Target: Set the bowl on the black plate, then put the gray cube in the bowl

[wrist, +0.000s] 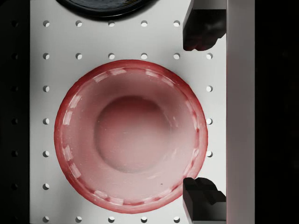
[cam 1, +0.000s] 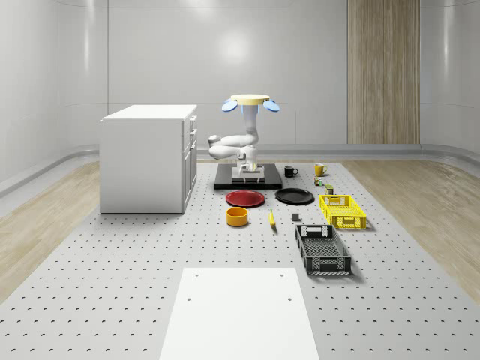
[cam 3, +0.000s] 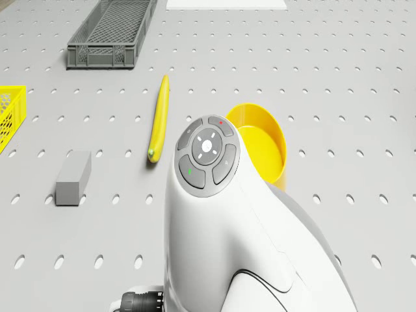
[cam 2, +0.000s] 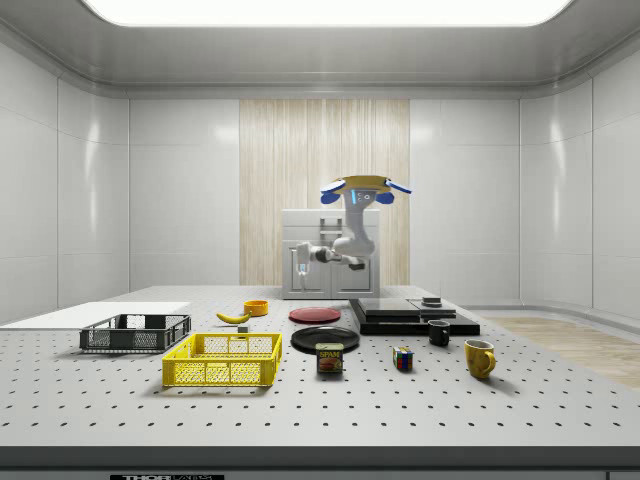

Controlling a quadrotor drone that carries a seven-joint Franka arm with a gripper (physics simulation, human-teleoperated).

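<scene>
I see the robot arm standing on the far platform (cam 1: 248,178); gripper (wrist: 202,112) fingers apart above the red plate (wrist: 130,136); bowl (cam 1: 238,217) nearer, on the table (cam 1: 112,255); black plate (cam 1: 294,196) right of the red plate.

arm (cam 3: 260,260) hiding part of the yellow bowl (cam 3: 263,140), black plate (wrist: 105,5) and both fingers (wrist: 203,198) cut off by wrist view's edges

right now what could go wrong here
1. The open gripper hangs over the red plate, not the yellow bowl; descending here would grab the wrong thing.
2. The banana lies beside the bowl and could get knocked.
3. The black plate sits right next to the red one, so placement may miss.
</scene>
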